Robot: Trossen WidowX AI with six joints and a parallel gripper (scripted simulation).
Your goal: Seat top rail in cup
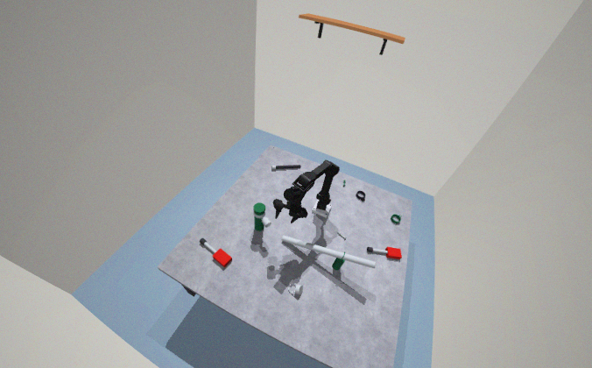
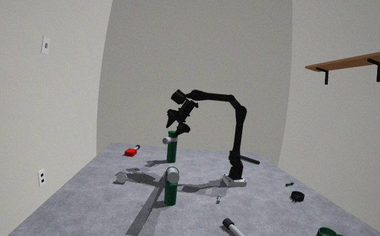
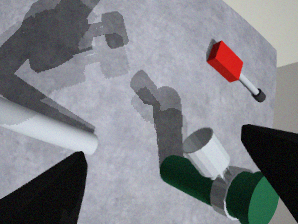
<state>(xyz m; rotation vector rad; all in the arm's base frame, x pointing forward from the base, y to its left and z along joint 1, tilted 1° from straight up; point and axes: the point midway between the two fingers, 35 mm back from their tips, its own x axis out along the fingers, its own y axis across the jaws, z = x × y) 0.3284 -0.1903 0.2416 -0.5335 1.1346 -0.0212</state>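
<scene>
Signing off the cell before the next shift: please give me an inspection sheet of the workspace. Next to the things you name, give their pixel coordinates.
Surface: mottled grey table top (image 1: pixel 243 201) (image 3: pixel 150 30), shadows across it.
Rail: white rail (image 1: pixel 348 257) (image 3: pixel 50 131), through the loop on the short green post (image 1: pixel 337 264) (image 2: pixel 170 196); near end outside the cup.
End cup: white cup (image 1: pixel 265 222) (image 2: pixel 166 140) (image 3: pixel 209 154), banded high on the big post (image 1: pixel 258 223) (image 2: pixel 171 152) (image 3: pixel 186 179).
Clutter: two red-headed mallets, black ring, green ring.
Gripper (image 1: pixel 285 220) (image 2: pixel 171 131) (image 3: pixel 165 147): open, holding nothing.
Cables: nothing seen.
Surroundings: wooden wall shelf (image 1: pixel 353 28) (image 2: pixel 352 60), pale walls.
</scene>
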